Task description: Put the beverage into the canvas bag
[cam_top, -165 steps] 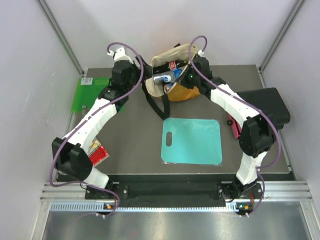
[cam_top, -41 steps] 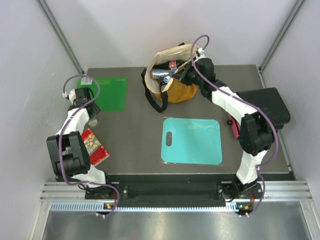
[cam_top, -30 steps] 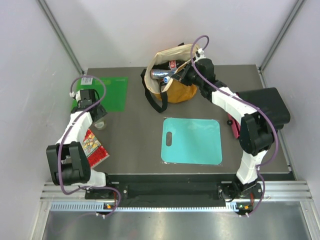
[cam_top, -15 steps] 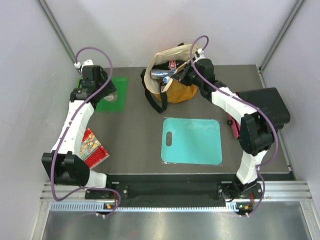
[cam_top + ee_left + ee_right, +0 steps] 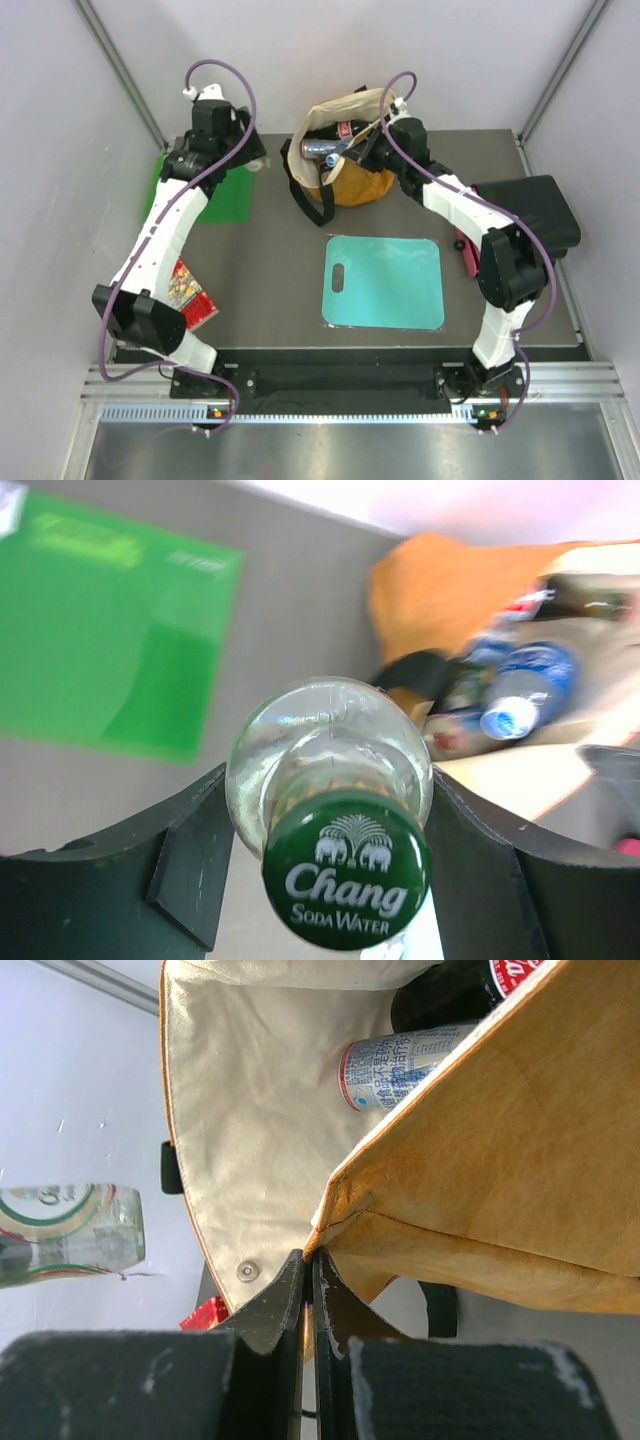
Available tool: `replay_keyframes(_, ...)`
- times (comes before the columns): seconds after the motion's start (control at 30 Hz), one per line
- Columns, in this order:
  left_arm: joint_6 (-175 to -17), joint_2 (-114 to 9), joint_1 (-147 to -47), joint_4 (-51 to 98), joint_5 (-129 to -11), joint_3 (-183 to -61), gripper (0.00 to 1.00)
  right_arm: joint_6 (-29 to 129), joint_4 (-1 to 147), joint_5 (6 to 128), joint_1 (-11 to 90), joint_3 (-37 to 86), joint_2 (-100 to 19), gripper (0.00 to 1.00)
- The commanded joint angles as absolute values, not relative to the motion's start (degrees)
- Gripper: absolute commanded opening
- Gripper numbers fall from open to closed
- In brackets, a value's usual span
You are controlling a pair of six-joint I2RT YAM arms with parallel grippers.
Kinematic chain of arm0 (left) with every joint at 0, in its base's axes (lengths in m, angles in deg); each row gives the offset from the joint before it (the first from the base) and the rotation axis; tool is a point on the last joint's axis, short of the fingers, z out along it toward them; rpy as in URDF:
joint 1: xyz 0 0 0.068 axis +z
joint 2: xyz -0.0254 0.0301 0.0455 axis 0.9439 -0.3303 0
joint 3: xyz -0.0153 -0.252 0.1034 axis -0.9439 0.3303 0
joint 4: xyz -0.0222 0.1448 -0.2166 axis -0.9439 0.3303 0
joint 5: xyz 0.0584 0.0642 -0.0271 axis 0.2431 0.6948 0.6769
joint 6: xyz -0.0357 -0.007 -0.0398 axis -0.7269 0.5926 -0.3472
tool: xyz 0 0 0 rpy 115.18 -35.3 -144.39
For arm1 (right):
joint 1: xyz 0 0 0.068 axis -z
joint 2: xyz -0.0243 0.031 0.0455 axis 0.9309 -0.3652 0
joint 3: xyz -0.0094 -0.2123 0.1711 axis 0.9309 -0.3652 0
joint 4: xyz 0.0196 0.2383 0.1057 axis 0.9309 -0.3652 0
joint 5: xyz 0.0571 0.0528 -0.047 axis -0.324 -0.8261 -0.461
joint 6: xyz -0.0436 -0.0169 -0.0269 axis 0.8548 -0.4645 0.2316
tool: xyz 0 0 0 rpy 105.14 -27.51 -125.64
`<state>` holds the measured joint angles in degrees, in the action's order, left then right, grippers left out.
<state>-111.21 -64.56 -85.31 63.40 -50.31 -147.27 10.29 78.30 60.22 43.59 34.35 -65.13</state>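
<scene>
Bottle (image 5: 320, 750) clamped in left gripper (image 5: 335, 855), held left of canvas bag (image 5: 365, 186) at far centre of tabletop (image 5: 270, 270). Right gripper (image 5: 308, 1295) pinches its rim open. Carry over the mouth, lower in, then release.

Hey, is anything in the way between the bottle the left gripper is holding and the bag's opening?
Nothing visible. The bottle in the left gripper has open air toward the canvas bag, whose rim the right gripper pinches open. Drinks already crowd the inside.
</scene>
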Motion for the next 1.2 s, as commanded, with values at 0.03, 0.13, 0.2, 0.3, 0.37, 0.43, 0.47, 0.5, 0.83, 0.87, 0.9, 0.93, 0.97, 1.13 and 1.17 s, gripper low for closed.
replay_keyframes(0.03, -114.3, -65.2, -88.2, 42.9, -52.3, -154.1, 0.0, 7.5, 93.4, 57.1, 42.4, 36.8, -58.1, 0.0)
replay_keyframes(0.13, -116.1, -66.7, -89.7, 37.7, -51.7, -153.1, 0.0, 7.5, 93.9, 57.0, 42.2, 36.0, -57.7, 0.0)
replay_keyframes(0.2, -117.5, -68.6, -90.4, 32.8, -52.4, -152.7, 0.0, 7.2, 94.3, 57.4, 42.2, 35.3, -57.4, 0.0)
replay_keyframes(0.3, -117.8, -72.4, -91.3, 29.1, -53.6, -154.6, 0.0, 6.7, 95.0, 57.1, 42.2, 34.8, -57.3, 0.0)
replay_keyframes(0.37, -116.1, -75.1, -92.1, 26.9, -54.1, -156.0, 0.0, 6.5, 95.5, 56.9, 42.1, 34.6, -57.3, 0.0)
replay_keyframes(0.43, -115.1, -77.6, -93.2, 22.8, -53.8, -156.3, 0.0, 6.4, 95.9, 56.9, 42.0, 34.5, -57.3, 0.0)
replay_keyframes(0.47, -114.6, -78.5, -93.4, 21.7, -53.9, -156.8, 0.0, 6.5, 96.4, 56.9, 42.1, 34.4, -57.4, 0.0)
replay_keyframes(0.5, -114.3, -79.5, -93.7, 20.1, -54.2, -157.3, 0.0, 6.8, 96.6, 56.8, 42.0, 34.4, -57.5, 0.0)
replay_keyframes(0.83, -108.0, -90.6, -98.7, 13.6, -54.6, -162.0, 0.0, 7.5, 96.1, 56.3, 42.1, 36.0, -58.0, 0.0)
replay_keyframes(0.87, -107.5, -90.9, -99.5, 13.4, -53.3, -162.4, 0.0, 7.7, 96.0, 56.2, 42.1, 36.0, -58.0, 0.0)
replay_keyframes(0.9, -106.9, -90.9, -99.9, 13.2, -52.7, -162.5, 0.0, 7.7, 96.0, 56.2, 42.1, 36.2, -58.0, 0.0)
replay_keyframes(0.93, -105.9, -91.4, -100.2, 13.1, -52.3, -162.9, 0.0, 7.8, 96.0, 56.0, 42.1, 36.0, -58.0, 0.0)
replay_keyframes(0.97, -105.3, -91.7, -100.8, 13.4, -51.8, -163.9, 0.0, 7.8, 96.0, 56.0, 42.1, 36.0, -57.9, 0.0)
replay_keyframes(1.13, -103.0, -95.7, -101.3, 15.3, -48.9, -167.9, 0.0, 7.8, 97.0, 55.9, 42.0, 35.3, -57.1, 0.0)
replay_keyframes(1.17, -103.1, -96.0, -101.3, 15.5, -48.1, -168.1, 0.0, 7.8, 97.0, 55.9, 42.1, 35.3, -57.1, 0.0)
